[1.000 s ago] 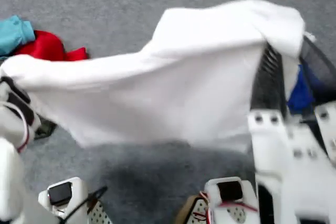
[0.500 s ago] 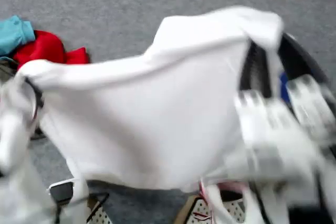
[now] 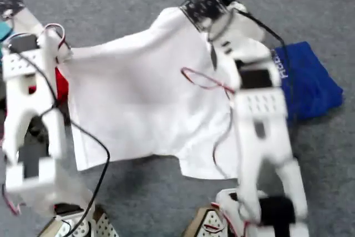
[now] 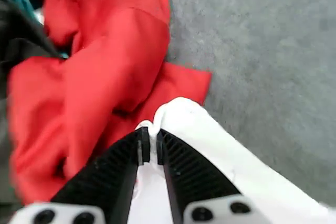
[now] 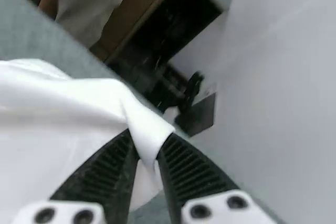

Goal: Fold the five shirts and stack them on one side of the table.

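A white shirt [image 3: 138, 104] lies stretched over the middle of the grey table [image 3: 138, 203], held at two far corners. My left gripper [image 3: 62, 54] is shut on its left corner; in the left wrist view the gripper [image 4: 149, 141] pinches white cloth [image 4: 210, 140] right beside a crumpled red shirt [image 4: 94, 66]. My right gripper [image 3: 191, 14] is shut on the far right corner, and the right wrist view shows the gripper [image 5: 148, 150] clamping a fold of the white shirt [image 5: 52, 114]. A folded blue shirt [image 3: 308, 84] lies at the right.
The red shirt [image 3: 61, 84] and a teal shirt [image 3: 3, 27] sit at the left, partly behind the left arm. A dark garment [image 4: 21, 40] lies by the red one. Both arm bases [image 3: 233, 215] stand at the near edge. Furniture [image 5: 157, 40] stands beyond the table.
The white shirt, held high a second ago, has been carried away from the near edge and partly lowered. Both arms swung toward the far side. The blue shirt is now uncovered.
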You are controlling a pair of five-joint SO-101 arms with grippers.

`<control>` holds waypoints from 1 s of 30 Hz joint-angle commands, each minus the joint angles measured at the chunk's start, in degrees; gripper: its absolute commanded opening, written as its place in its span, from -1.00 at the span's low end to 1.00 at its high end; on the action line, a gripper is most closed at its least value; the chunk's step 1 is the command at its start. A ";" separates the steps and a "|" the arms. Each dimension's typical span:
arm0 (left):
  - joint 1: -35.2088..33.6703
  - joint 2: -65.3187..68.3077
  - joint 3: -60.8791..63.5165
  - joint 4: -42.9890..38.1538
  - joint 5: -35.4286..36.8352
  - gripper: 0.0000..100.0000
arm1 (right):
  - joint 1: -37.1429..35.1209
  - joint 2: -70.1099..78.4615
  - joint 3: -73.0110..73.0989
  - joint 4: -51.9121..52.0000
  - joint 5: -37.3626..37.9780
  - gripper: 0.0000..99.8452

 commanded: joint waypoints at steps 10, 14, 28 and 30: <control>4.48 40.66 -44.66 11.08 0.62 -0.96 | 1.36 39.34 -29.05 10.90 0.35 -0.99; 4.04 49.98 -57.58 15.03 0.62 -0.96 | 1.36 48.04 -40.92 24.09 0.62 -0.99; 1.67 64.92 -84.04 22.68 0.44 -0.96 | 5.85 68.53 -85.23 63.56 2.90 -0.76; 1.67 65.01 -84.40 22.95 0.44 -0.96 | 7.16 69.32 -92.09 66.11 2.99 -0.64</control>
